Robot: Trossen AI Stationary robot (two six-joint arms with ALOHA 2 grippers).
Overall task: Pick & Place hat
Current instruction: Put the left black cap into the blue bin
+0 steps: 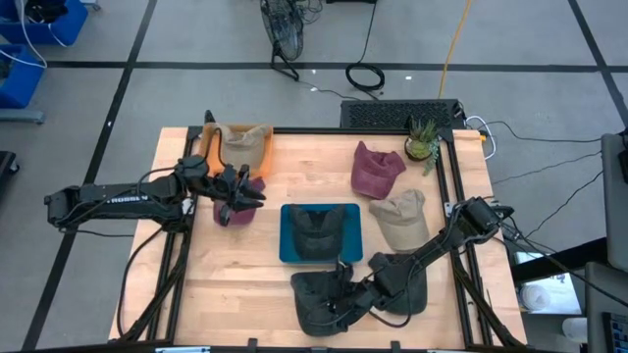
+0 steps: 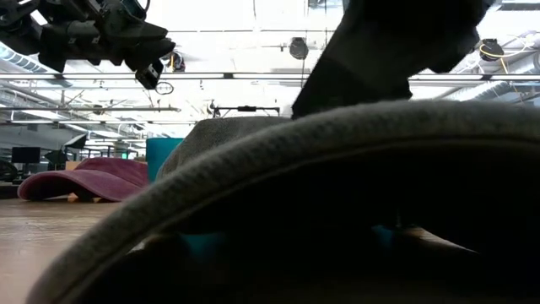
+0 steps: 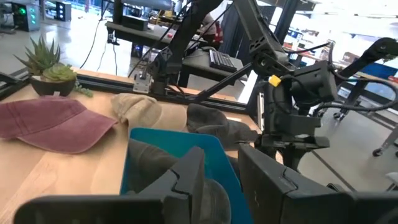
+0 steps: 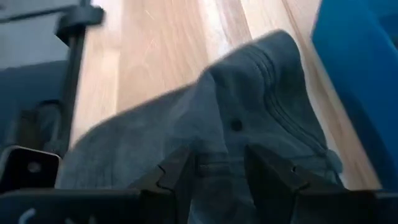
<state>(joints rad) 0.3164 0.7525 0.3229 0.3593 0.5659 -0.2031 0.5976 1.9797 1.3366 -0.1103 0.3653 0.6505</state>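
right gripper [image 4: 214, 180], fingers apart, sits directly over the grey hat [image 4: 249, 124] near the table's front edge; left arm is farther.

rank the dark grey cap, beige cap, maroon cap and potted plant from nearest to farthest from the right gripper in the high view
From the right gripper, at the table's front edge:
1. dark grey cap, right at the jaws.
2. beige cap, behind it, right side.
3. maroon cap, farther back.
4. potted plant, at the back right edge.
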